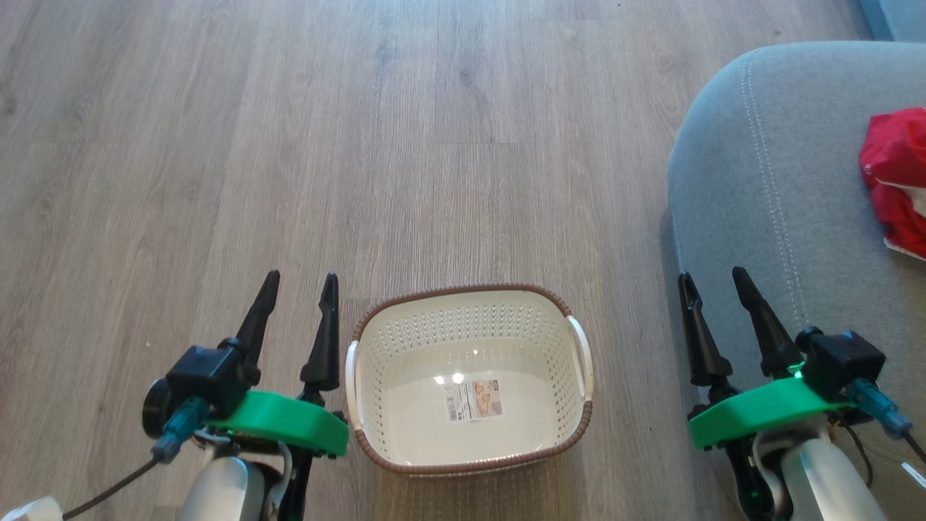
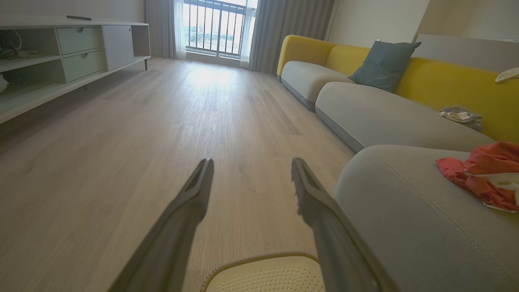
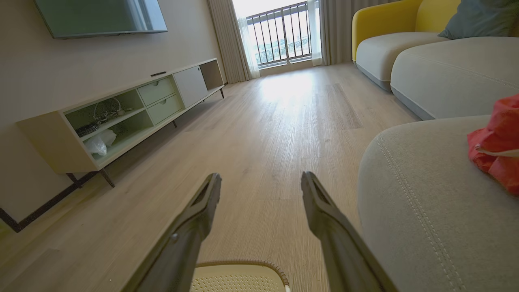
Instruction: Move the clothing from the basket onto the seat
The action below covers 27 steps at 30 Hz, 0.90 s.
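Note:
The cream perforated basket (image 1: 469,441) with its brown braided rim stands on the wood floor between my arms; inside it I see just a paper label. Its rim also shows in the left wrist view (image 2: 259,259) and the right wrist view (image 3: 243,265). Red clothing (image 1: 897,181) with white trim lies bunched on the grey seat (image 1: 759,181) at the right, seen too as clothing (image 2: 482,174) and clothing (image 3: 496,142). My left gripper (image 1: 300,278) is open left of the basket. My right gripper (image 1: 712,275) is open at the seat's front edge, holding nothing.
A long sofa with yellow backs (image 2: 446,81), a blue-grey pillow (image 2: 383,65) and a crumpled cloth (image 2: 460,115) runs along the right. A low pale cabinet (image 3: 121,113) lines the left wall under a screen. Wood floor (image 1: 362,145) stretches ahead to a balcony door.

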Available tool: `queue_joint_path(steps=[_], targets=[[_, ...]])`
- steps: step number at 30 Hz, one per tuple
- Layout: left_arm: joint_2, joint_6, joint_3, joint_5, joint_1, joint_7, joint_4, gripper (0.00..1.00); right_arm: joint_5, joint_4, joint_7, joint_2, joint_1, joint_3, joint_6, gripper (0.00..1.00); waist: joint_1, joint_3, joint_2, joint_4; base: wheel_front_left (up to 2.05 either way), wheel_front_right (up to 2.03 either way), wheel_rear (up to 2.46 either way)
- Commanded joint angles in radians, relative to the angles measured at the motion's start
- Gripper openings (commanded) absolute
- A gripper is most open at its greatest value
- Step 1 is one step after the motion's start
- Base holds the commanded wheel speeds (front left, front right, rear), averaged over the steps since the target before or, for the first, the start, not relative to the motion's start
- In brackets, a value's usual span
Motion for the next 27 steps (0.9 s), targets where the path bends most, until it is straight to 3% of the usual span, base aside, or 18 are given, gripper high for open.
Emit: queue_joint_path(steps=[1,11,12,27], targets=[[0.000,-0.010,0.038,-0.008,-0.023,-0.005,-0.026,1.00,0.006,-0.028,-0.006,-0.007,-0.035,0.014,0.000,1.00,0.0000,0.001,0.0000,-0.001,0.00,0.00,0.00],[0.000,-0.017,0.039,-0.012,-0.025,-0.005,-0.018,1.00,0.010,-0.019,-0.006,-0.014,-0.042,0.019,0.000,1.00,0.0000,0.002,0.0000,-0.004,0.00,0.00,0.00],[0.000,-0.015,0.001,-0.007,0.000,0.000,0.012,0.00,0.007,0.010,0.000,-0.003,-0.002,0.000,0.000,0.00,0.0000,0.002,0.0000,-0.004,0.00,0.00,0.00],[0.007,-0.026,0.013,-0.126,0.016,0.025,0.072,0.00,0.119,0.059,0.026,0.000,0.015,-0.003,0.000,0.00,0.0000,-0.005,0.0000,-0.009,0.00,0.00,0.00]])
